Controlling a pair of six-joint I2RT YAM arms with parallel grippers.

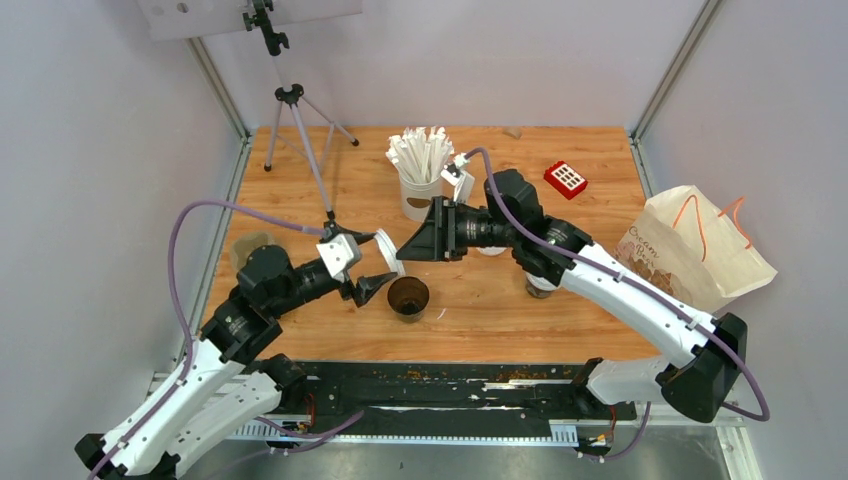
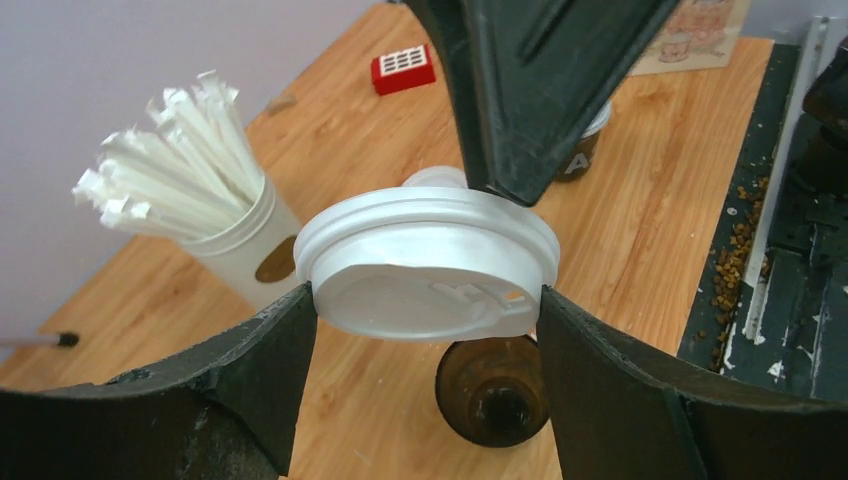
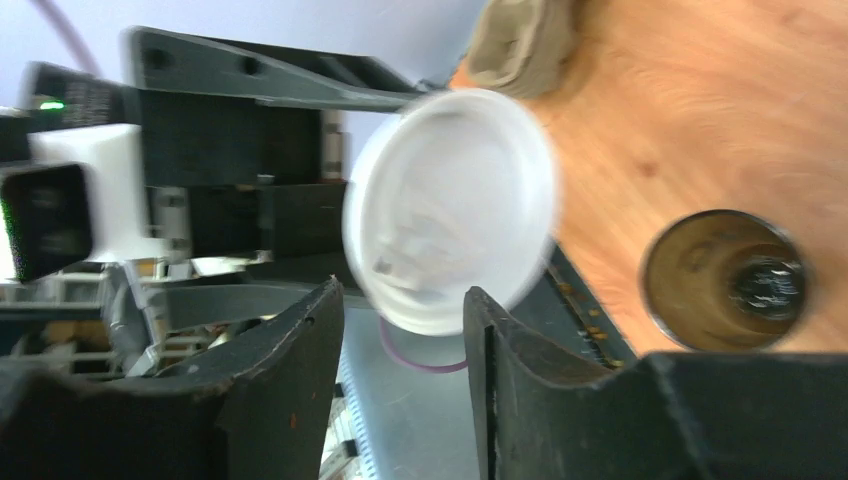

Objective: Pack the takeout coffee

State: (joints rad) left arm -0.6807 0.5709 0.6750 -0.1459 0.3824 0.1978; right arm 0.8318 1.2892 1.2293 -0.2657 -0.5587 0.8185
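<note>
Left gripper [image 2: 428, 300] nearest the lens: its 2 black fingers [image 2: 270, 370] flank a white plastic lid [image 2: 425, 260], 1 finger against each side of the rim. Lid clamped, held nearly on edge and off the table [image 1: 480, 320]. Sip-hole side faces the left wrist camera.

Right gripper [image 3: 405, 295] comes in from the opposite side, pointing at the left one. Its fingers [image 3: 540, 380] stand apart with a clear gap. Lid sits just past their tips in the right wrist view, blurred. From the left wrist view 1 right finger tip meets the lid's far rim; cannot tell if it touches.

Open cup [image 1: 408, 298]: dark brown, upright, no lid, on the wood near the front edge, just below and in front of the held lid. Inside dark, something glossy at the bottom.

Lidded cup [image 2: 578, 158]: second brown cup, white lid on, upright, standing under the right forearm, well right of the open cup.

Also on the table: white cup of paper-wrapped sticks [image 1: 422, 180] behind the grippers; red block [image 1: 566, 179] toward the back right; paper bag [image 1: 700, 250] with orange handles lying at the right edge; beige pulp carrier [image 1: 250, 250] at the left edge, partly hidden by the left arm; tripod [image 1: 290, 110] at the back left.
</note>
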